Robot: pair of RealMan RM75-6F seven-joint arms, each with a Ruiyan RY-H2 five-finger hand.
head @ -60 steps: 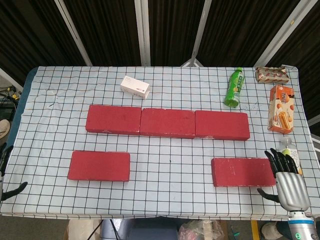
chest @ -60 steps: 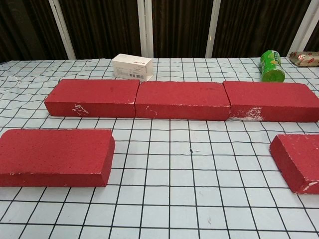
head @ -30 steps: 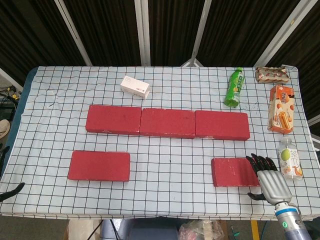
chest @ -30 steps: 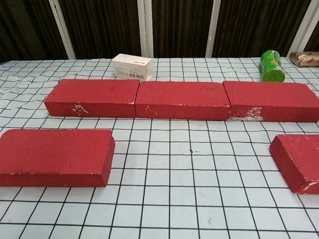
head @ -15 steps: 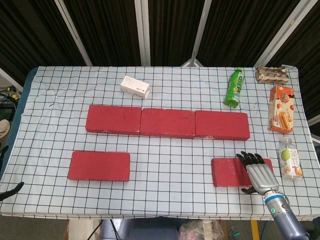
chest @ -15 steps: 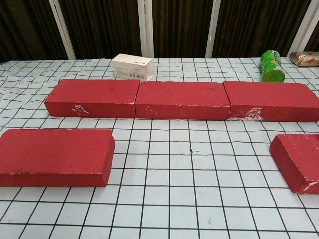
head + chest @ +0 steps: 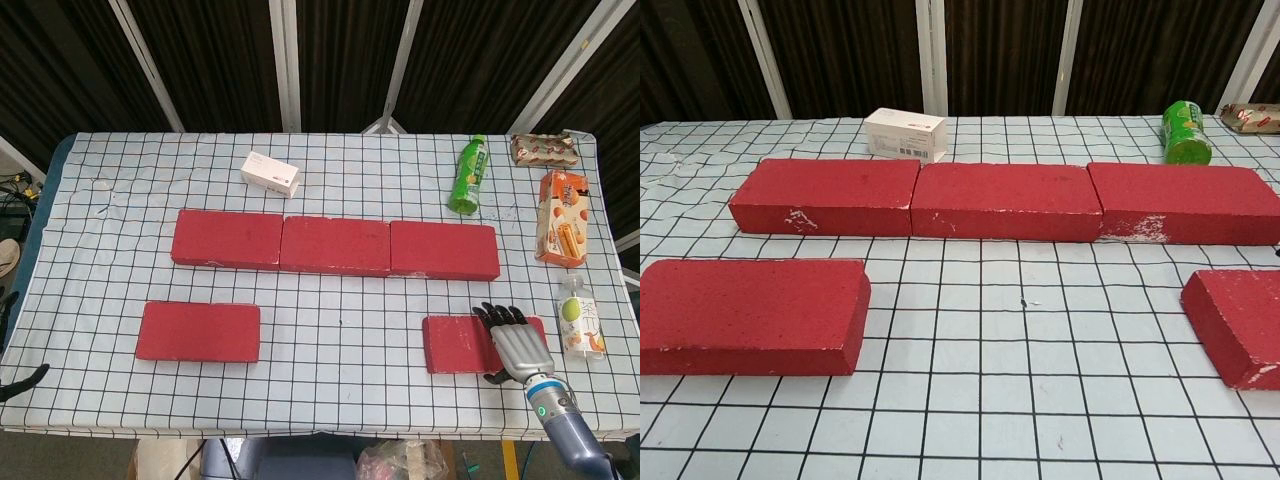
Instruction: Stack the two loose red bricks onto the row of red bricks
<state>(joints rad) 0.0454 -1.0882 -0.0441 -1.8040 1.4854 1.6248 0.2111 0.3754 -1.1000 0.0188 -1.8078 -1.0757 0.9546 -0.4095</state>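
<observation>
Right hand (image 7: 517,348) lay over the right loose brick (image 7: 462,343), fingers (image 7: 500,315) spread, grip unconfirmed; grasping step, next needing closure, then lift toward the brick row (image 7: 335,244) beyond

A robot test bench in a lab or workshop setting. A table (image 7: 90,230) draped in a white cloth with a black grid fills the frame. Behind it, along the top of the frame, hang dark corrugated panels (image 7: 215,65) crossed by slanting white metal struts (image 7: 285,60). Packaged snacks (image 7: 562,215) and a green bottle (image 7: 467,175) lie as props at upper right.
</observation>
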